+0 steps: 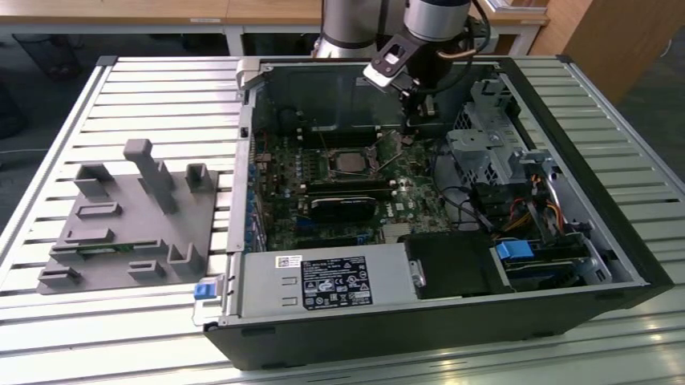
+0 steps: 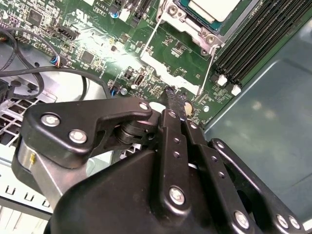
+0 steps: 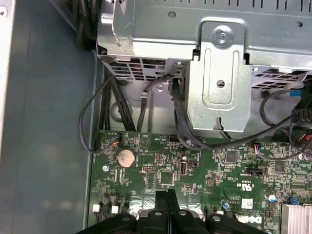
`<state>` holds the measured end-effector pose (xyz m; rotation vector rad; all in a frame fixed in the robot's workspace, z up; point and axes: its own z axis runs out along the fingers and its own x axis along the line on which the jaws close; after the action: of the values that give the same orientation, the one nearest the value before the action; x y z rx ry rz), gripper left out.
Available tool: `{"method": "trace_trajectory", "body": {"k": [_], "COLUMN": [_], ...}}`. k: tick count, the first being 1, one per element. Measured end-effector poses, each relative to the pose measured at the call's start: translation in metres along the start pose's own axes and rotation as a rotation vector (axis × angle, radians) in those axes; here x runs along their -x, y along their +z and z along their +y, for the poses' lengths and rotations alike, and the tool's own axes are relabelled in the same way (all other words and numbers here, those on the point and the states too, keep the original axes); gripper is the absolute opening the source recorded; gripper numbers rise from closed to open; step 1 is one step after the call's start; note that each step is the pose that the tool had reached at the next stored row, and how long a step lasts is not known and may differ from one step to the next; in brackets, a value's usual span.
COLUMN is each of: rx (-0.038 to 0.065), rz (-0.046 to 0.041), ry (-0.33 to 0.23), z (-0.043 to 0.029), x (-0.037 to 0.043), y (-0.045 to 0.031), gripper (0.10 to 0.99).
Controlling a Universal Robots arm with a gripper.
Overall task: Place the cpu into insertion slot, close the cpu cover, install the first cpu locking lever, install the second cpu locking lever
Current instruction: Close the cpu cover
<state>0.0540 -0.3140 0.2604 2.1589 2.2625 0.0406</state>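
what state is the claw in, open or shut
Shut: in the second wrist view the fingertips of the claw meet, nothing between them.

The gripper (image 2: 176, 100) is matt black with shiny screws. The cpu (image 2: 214, 7) has a smooth, pale metal top. The circuit board (image 3: 195, 170) is glossy green, the drive cage (image 3: 219, 73) bare sheet metal.

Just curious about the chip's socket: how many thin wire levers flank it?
2. One wire lever on the side away from the black memory slots, the other wire lever beside them; both point toward the pincer. None seems hidden.
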Motion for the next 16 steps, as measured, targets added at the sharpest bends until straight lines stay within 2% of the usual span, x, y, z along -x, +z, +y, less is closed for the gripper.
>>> {"method": "trace_trajectory", "body": {"k": [16], "rx": [-0.005], "rz": [0.0002], "ry": [0.001], "z": [0.0037], "x": [-0.0035], "y": [0.0074], "gripper": [0.106]}}
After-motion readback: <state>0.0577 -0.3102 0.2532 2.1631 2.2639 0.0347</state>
